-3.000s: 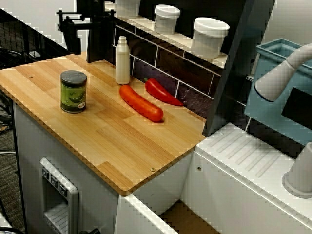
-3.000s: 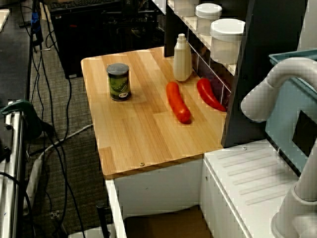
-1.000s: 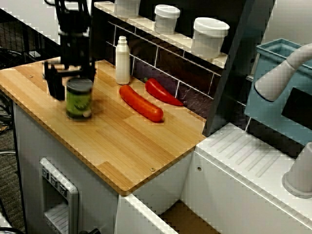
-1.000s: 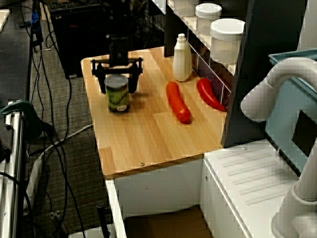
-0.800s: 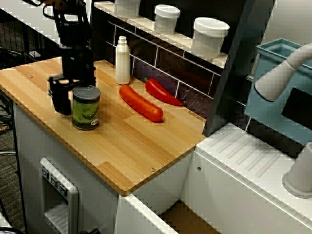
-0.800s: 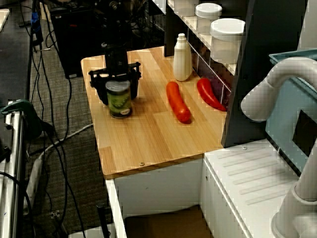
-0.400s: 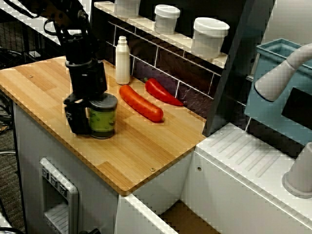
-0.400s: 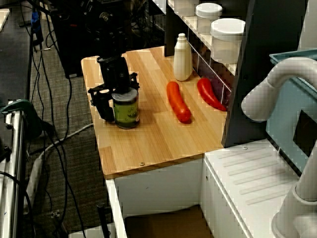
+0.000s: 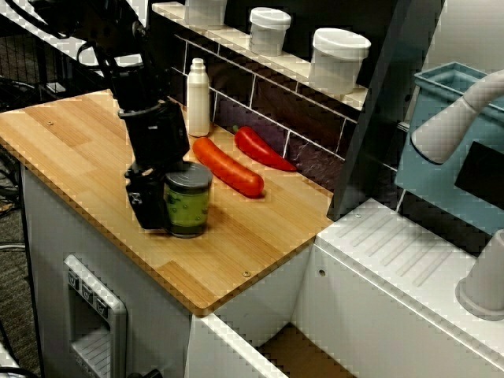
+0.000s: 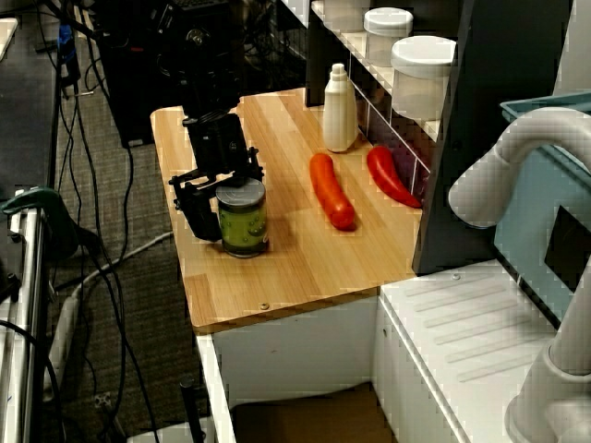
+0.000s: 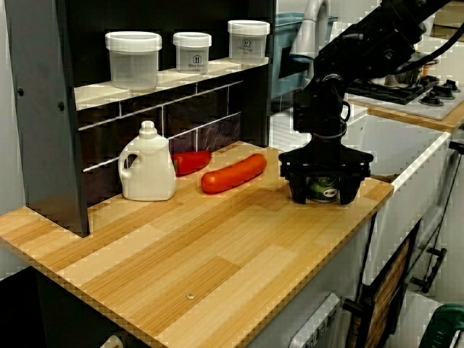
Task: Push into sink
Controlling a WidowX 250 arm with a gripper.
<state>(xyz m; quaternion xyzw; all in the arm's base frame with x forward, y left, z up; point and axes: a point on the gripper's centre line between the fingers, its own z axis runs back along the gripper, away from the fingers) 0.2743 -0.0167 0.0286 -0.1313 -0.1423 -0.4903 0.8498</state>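
The jaws [image 11: 319, 190] stand apart, behind the green can [image 9: 187, 200], which sits upright in front of them on the wooden tabletop [image 9: 228, 236]. The sink [image 10: 305, 415] lies well beyond the jaws, past the tabletop's edge. The push looks roughly midway; the can has not yet reached the edge or dropped in.

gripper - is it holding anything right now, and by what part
Nothing is clamped. The open gripper is low behind the green can, pushing it upright along the wooden counter.
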